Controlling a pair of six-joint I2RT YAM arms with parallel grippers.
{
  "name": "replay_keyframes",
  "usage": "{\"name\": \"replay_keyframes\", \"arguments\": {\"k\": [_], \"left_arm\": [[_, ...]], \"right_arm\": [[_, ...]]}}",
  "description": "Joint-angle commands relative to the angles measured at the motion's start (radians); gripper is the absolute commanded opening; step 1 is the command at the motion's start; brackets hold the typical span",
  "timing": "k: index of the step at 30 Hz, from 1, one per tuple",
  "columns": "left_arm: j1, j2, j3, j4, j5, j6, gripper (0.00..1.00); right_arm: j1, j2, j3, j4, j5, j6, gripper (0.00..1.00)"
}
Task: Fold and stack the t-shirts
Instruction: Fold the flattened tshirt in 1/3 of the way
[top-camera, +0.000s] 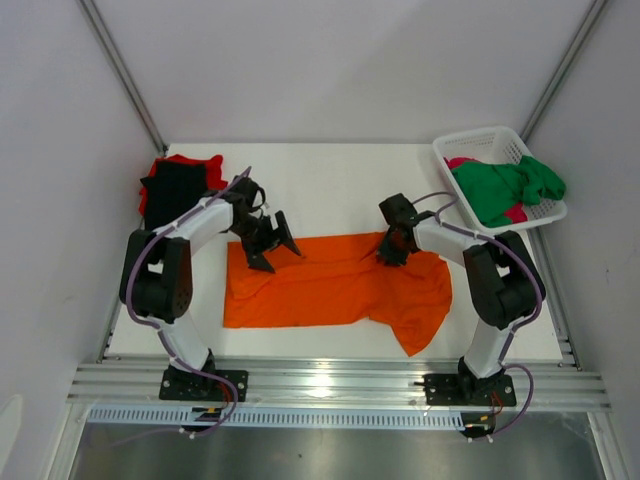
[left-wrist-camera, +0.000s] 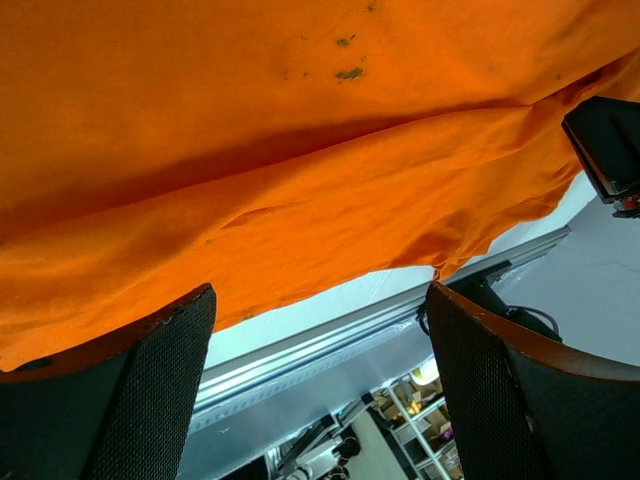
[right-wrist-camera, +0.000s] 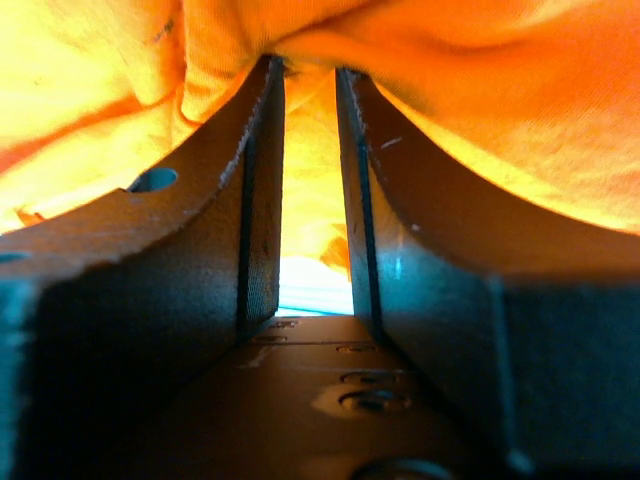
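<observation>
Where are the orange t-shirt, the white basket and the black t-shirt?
orange t-shirt (top-camera: 320, 285): top view, middle of its body.
white basket (top-camera: 475, 136): top view, far rim.
black t-shirt (top-camera: 175, 190): top view, its middle.

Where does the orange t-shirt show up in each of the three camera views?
Top external: orange t-shirt spread on the table, centre.
Left wrist: orange t-shirt fills the upper part; left gripper open below.
Right wrist: orange t-shirt fills the top, bunched at the right gripper.
Shared landmark: right gripper at the shirt's far edge from above; black at the left wrist view's right edge.
</observation>
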Motion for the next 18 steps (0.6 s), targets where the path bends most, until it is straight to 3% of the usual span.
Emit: {"name": "replay_keyframes", "arguments": {"k": [1, 12, 18], "left_arm": [[-0.004, -0.005, 0.004, 0.019, 0.023, -0.015, 0.88], [-0.004, 0.015, 0.039, 0.015, 0.014, -0.036, 0.88], [-0.012, 0.01, 0.053, -0.037, -0.065, -0.032, 0.87]], "right_arm": [[-0.011, 0.037, 0.019, -0.004, -0.033, -0.02, 0.27], [-0.049, 0.041, 0.039, -0.044, -0.038, -0.078, 0.26], [-0.069, 0.052, 0.077, -0.065, -0.043, -0.106, 0.25]]}}
